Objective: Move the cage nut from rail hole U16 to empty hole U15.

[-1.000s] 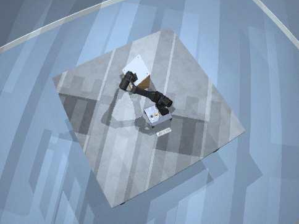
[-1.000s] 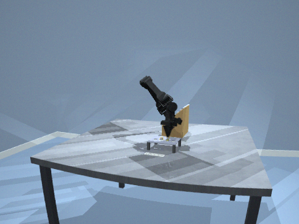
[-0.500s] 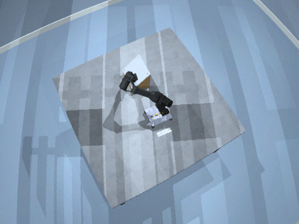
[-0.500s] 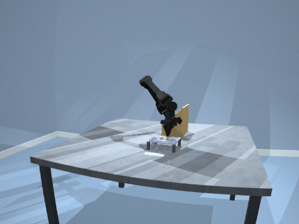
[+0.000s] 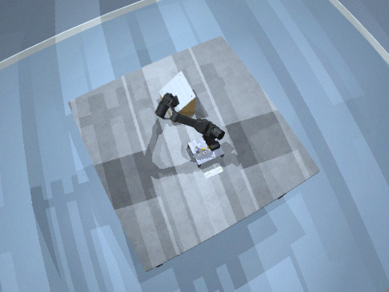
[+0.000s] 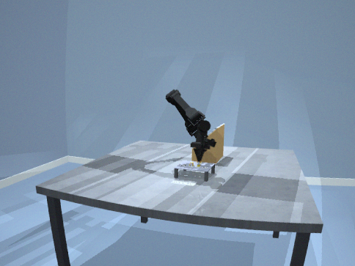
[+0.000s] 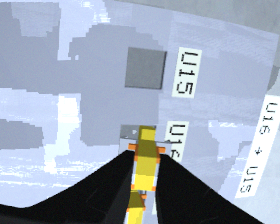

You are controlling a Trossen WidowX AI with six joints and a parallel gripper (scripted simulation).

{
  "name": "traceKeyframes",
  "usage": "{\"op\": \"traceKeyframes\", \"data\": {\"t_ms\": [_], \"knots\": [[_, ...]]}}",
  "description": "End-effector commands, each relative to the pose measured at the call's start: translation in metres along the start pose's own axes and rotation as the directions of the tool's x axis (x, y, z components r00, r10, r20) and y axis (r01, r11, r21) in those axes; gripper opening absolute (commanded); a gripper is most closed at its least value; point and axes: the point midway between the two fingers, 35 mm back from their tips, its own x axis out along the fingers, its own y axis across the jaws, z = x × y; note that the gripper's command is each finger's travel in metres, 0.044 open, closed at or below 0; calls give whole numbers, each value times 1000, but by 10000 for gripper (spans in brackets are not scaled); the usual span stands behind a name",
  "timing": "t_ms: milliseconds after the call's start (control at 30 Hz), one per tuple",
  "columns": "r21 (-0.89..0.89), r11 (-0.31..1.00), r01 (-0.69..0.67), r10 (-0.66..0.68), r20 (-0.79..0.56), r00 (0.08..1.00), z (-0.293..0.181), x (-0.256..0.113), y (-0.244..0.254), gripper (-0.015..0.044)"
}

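My gripper (image 5: 209,146) (image 6: 199,160) (image 7: 145,161) is shut on a yellow cage nut (image 7: 146,175) with orange corners, at hole U16 (image 7: 129,132) of the pale rail plate (image 7: 100,65) (image 6: 191,168). The far part of U16 shows beyond the nut; the nut and fingers cover the rest. The nut's height relative to the hole and its wings cannot be made out. The square hole U15 (image 7: 145,68) is empty, farther up the wrist view. The other yellow nut (image 7: 135,209) (image 5: 203,150) (image 6: 192,164) sits close behind the held one, partly hidden by the fingers.
The plate stands on short dark legs on the grey table (image 5: 249,76) (image 6: 128,198). A white card (image 5: 211,172) (image 6: 184,183) (image 7: 257,145), marked U16 to U15, lies beside it. A tilted white-faced board (image 5: 181,88) with a tan side (image 6: 216,146) stands near the arm's base.
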Motion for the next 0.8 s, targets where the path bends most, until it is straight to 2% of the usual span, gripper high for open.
{"op": "traceKeyframes", "data": {"t_ms": [0, 767], "knots": [[4, 1000, -4, 4, 5, 1000, 1, -1, 0, 29], [4, 1000, -18, 18, 5, 1000, 1, -2, -1, 29]]}}
